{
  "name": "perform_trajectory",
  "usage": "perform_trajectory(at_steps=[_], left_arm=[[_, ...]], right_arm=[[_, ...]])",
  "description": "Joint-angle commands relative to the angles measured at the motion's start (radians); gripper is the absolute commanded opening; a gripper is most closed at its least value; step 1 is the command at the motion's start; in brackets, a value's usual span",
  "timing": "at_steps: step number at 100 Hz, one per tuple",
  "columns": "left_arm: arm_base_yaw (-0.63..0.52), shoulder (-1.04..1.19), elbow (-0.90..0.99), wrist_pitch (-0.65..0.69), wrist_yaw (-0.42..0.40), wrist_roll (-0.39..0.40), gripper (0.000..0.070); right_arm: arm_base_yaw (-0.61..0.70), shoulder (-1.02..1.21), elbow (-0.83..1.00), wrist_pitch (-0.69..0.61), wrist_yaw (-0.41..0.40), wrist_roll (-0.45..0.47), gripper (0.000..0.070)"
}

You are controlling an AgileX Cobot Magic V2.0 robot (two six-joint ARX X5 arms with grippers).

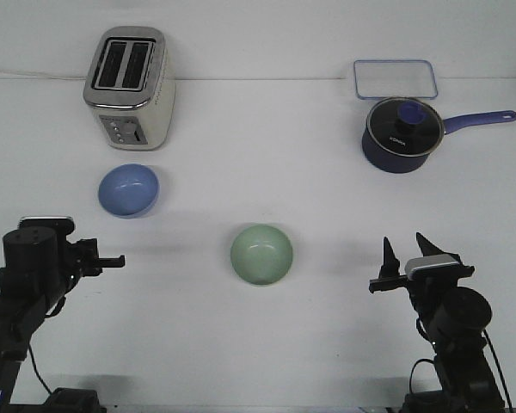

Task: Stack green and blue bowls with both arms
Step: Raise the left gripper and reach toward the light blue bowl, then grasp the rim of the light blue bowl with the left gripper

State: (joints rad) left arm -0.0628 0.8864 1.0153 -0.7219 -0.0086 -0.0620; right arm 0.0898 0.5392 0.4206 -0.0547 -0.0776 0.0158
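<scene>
A lab tabletop staged as a kitchen: toaster (pixel 129 86) and saucepan (pixel 402 134) on a plain white table (pixel 327 327).

Green bowl (pixel 261 254): pale mint, plain; blue bowl (pixel 128 190): light periwinkle, plain; surface (pixel 267 335): plain white. Toaster (pixel 127 87): silver body, black slots; saucepan (pixel 401 134): dark navy with a blue knob and blue handle; tray (pixel 395 78): clear with a blue-grey rim. Left tool (pixel 110 261): black; right tool (pixel 407 255): black with a silver-grey wrist block.

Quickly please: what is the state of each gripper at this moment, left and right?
Left gripper: holds nothing; open or closed cannot be told from this side-on view.
Right gripper: open, empty, fingers pointing up, apart from the green bowl.
</scene>
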Motion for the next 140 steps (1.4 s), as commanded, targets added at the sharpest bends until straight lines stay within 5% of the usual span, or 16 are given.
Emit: perform_trajectory(at_steps=[1,42,57,64,94,140], left_arm=[[0.001,0.028,0.02,-0.003,0.001,0.025,0.001],[0.001,0.061,0.02,-0.003,0.001,0.014,0.0032],[0.001,0.061,0.02,-0.01,0.001,-0.014,0.0377],[0.001,0.061,0.02,-0.011,0.001,-0.014,0.0469],[0.011,0.138,0.052,0.013,0.001,-0.002,0.0462],[0.104,0.672,0.43,0.01,0.001,0.053,0.0463]], right_arm=[[0.002,0.005,0.006,0.009,0.0,0.013,0.0427],[0.002,0.005,0.006,0.009,0.0,0.013,0.0427],[0.002,0.005,0.006,0.009,0.0,0.013,0.0427],[0.002,0.005,0.006,0.009,0.0,0.013,0.0427],[0.001,0.005,0.006,0.009,0.0,0.013,0.0427],[0.001,0.005,0.006,0.009,0.0,0.013,0.0427]])
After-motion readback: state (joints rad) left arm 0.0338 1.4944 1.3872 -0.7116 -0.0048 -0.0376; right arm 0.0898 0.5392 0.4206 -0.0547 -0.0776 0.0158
